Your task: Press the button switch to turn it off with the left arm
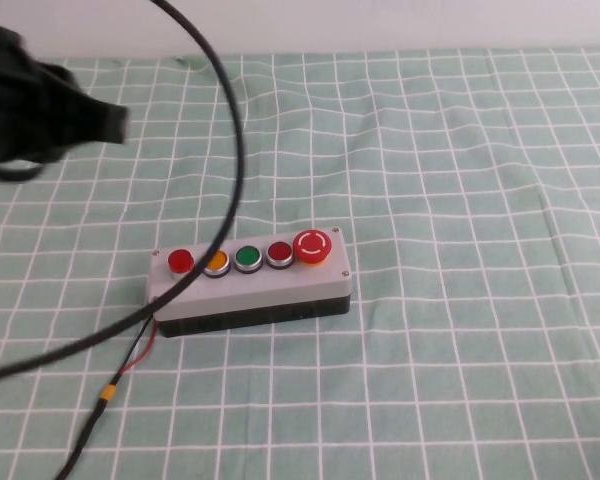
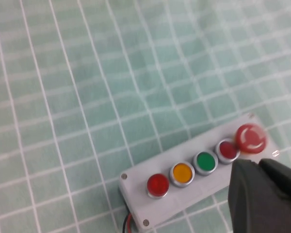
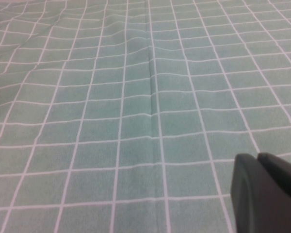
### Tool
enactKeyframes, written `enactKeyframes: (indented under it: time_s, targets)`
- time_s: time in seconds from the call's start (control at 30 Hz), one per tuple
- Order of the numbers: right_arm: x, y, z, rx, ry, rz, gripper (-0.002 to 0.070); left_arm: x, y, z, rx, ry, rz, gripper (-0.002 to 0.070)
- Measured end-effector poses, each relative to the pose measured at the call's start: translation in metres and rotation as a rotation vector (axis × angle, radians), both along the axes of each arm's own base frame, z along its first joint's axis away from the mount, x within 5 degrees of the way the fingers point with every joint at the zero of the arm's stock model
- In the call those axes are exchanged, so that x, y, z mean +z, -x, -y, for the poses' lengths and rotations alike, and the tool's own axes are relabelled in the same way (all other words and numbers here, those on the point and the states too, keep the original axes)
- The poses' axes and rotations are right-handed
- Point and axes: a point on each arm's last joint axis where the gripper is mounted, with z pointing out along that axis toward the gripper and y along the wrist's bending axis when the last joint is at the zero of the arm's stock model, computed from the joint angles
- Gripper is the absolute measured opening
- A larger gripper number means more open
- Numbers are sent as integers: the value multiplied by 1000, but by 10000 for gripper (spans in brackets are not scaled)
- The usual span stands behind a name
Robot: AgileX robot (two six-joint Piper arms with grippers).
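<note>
The button switch (image 1: 180, 261) is the bright-red round button with a chrome ring at the left end of the row on the grey box (image 1: 250, 285). It also shows in the left wrist view (image 2: 158, 184). My left arm (image 1: 40, 105) hangs above the table at the far left, well back from the box. My left gripper (image 2: 257, 164) is shut and empty, held high up to the left of the box and not touching it. My right gripper (image 3: 257, 156) is shut and empty over bare cloth, out of the high view.
Along the row stand a yellow button (image 1: 216, 262), a green button (image 1: 247, 258), a darker red button (image 1: 279, 253) and a red mushroom stop button (image 1: 312, 246). A thick black cable (image 1: 230, 150) arcs across the box. Red and black wires (image 1: 130, 365) leave its left end. Green checked cloth (image 1: 460, 200) covers the table.
</note>
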Motion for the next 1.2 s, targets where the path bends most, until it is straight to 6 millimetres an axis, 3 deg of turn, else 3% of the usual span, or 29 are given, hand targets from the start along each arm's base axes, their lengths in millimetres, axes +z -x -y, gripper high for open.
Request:
enactKeyframes:
  time_s: [0.1, 0.27, 0.43, 0.57, 0.77, 1.2]
  targets:
    - [0, 0, 0, 0, 0, 0, -16, 25, 37, -13, 0, 34, 102, -3]
    - [0, 0, 0, 0, 0, 0, -16, 37, 104, -37, 2, 83, 228, -3]
    - [0, 0, 0, 0, 0, 0, -16, 13, 164, -58, 8, 116, 301, -3]
    - [0, 0, 0, 0, 0, 0, -16, -16, 197, -71, 15, 118, 348, -3]
    - [0, 0, 0, 0, 0, 0, -16, -49, 217, -78, 18, 126, 368, -3]
    - [0, 0, 0, 0, 0, 0, -16, -53, 220, -79, 18, 124, 366, -2]
